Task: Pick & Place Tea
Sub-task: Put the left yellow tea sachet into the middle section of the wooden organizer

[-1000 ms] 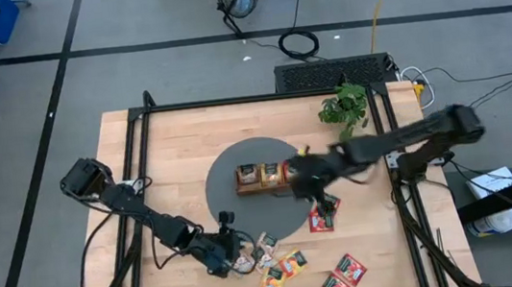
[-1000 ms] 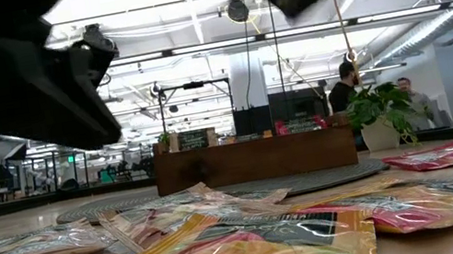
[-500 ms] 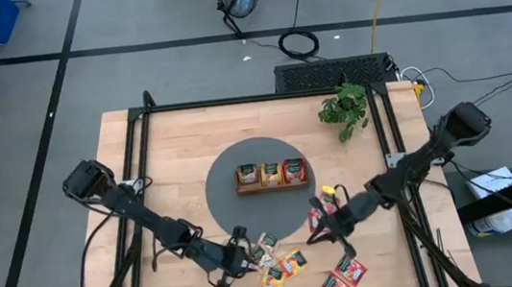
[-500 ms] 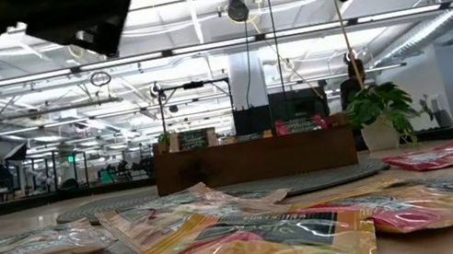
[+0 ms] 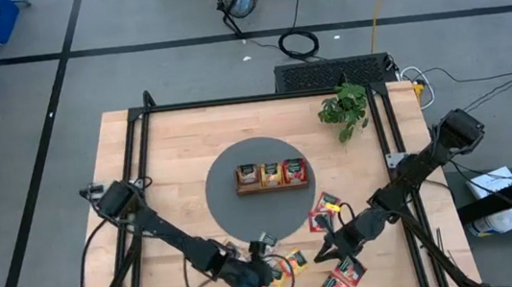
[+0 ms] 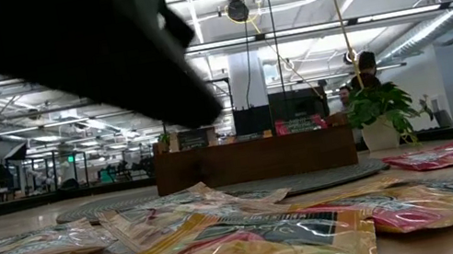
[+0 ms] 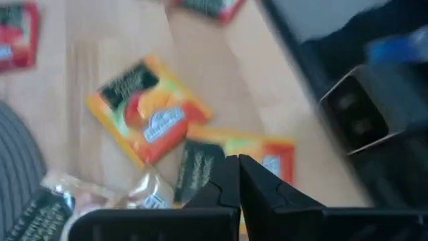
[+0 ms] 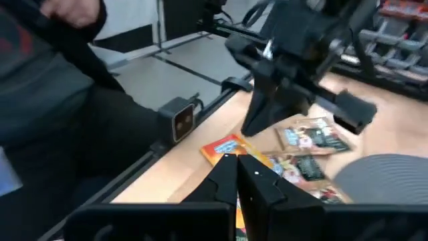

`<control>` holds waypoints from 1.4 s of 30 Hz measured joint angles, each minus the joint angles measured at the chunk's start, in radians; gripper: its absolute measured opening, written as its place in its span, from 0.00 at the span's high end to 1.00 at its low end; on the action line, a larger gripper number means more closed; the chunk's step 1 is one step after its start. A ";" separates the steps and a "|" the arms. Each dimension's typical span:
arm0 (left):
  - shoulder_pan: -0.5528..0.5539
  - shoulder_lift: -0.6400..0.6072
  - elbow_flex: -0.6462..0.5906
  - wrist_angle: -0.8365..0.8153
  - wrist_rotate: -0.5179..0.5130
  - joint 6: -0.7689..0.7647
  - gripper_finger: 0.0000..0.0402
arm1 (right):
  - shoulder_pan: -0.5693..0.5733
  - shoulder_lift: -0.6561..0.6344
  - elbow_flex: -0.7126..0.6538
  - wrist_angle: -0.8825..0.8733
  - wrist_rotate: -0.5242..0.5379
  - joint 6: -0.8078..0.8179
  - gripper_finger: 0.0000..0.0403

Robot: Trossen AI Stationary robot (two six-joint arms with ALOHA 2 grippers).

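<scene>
Both end effectors hovering shut and empty over scattered tea sachets

The left end effector point(image 7: 239, 175) is hanging above orange sachets point(image 7: 148, 107) on the wooden desk point(image 5: 166, 163); the right end effector point(image 8: 238, 175) is poised nearby.

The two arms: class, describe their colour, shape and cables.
Both arms, the left arm and the right arm, are black, slim and jointed, with black cables alongside. Each gripper, left and right, ends in two dark, tapered fingers.
</scene>
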 joint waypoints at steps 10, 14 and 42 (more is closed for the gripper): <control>0.073 0.021 0.020 -0.138 -0.117 -0.036 0.96 | -0.049 0.102 0.000 0.073 -0.021 0.068 1.00; 0.098 0.021 0.019 -0.235 -0.074 -0.117 0.99 | -0.077 0.136 0.000 0.104 -0.023 0.102 1.00; -0.021 -0.078 0.078 -0.458 -0.309 -0.169 0.92 | -0.108 0.160 0.000 0.102 -0.022 0.114 1.00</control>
